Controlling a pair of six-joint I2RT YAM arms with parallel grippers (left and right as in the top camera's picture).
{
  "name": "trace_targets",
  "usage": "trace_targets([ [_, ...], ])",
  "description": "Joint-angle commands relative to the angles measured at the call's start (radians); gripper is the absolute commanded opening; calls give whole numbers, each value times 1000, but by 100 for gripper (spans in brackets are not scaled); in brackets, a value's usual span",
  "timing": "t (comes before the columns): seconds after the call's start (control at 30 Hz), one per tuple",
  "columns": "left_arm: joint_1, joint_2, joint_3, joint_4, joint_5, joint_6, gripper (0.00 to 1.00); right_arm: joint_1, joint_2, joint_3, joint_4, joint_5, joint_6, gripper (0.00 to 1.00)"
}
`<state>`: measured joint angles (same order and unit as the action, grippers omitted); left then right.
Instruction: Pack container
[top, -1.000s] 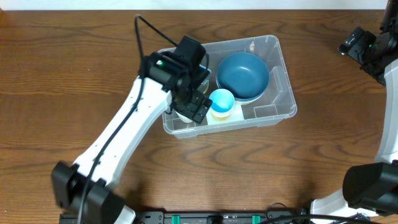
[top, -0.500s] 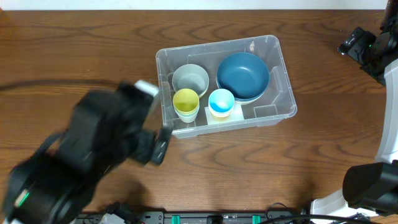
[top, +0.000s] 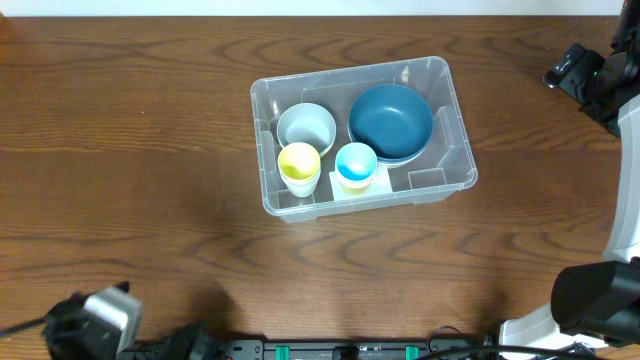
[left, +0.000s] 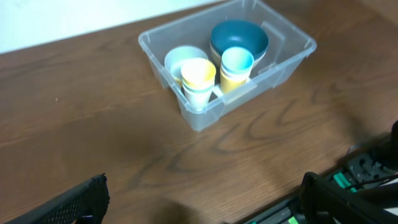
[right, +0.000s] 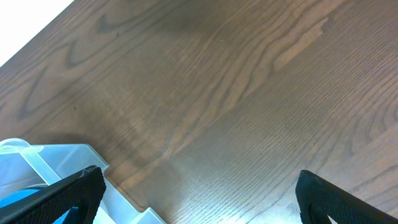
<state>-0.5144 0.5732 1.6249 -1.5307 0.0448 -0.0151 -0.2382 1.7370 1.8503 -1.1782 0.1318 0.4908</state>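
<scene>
We have open table (top: 120, 150) all round the container (top: 452, 140). Inside, blue bowl (top: 390, 120), pale bowl (top: 306, 127) and cups (top: 356, 165) crowd it; only the near right corner is bare.

We found the container (top: 457, 140) on the table (top: 150, 150), a little right of centre and toward the far side. The large bowl (top: 390, 120) sat in its right half, and the smaller bowl (top: 306, 127) in its left rear corner. Along the near wall stood the left cup stack (top: 299, 165), just before the smaller bowl, and the right cup stack (top: 356, 164) beside it.
</scene>
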Motion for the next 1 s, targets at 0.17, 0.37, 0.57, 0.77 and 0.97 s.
trace_targets([
  [0.17,85,-100,-23,51,-12,-47,98,-6,4,-2,-1,10,13,99],
  [0.37,279,-228,-175,294,-11,-47,98,-6,4,-2,0,11,13,99],
  [0.57,376,-397,-494,659,-11,-47,98,-6,4,-2,-1,10,13,99],
  [0.77,412,-507,-883,1047,-11,-47,98,-6,5,-2,0,10,13,99],
  [0.97,461,-551,-1226,1359,51,-47,98,-6,4,-2,-1,11,13,99],
])
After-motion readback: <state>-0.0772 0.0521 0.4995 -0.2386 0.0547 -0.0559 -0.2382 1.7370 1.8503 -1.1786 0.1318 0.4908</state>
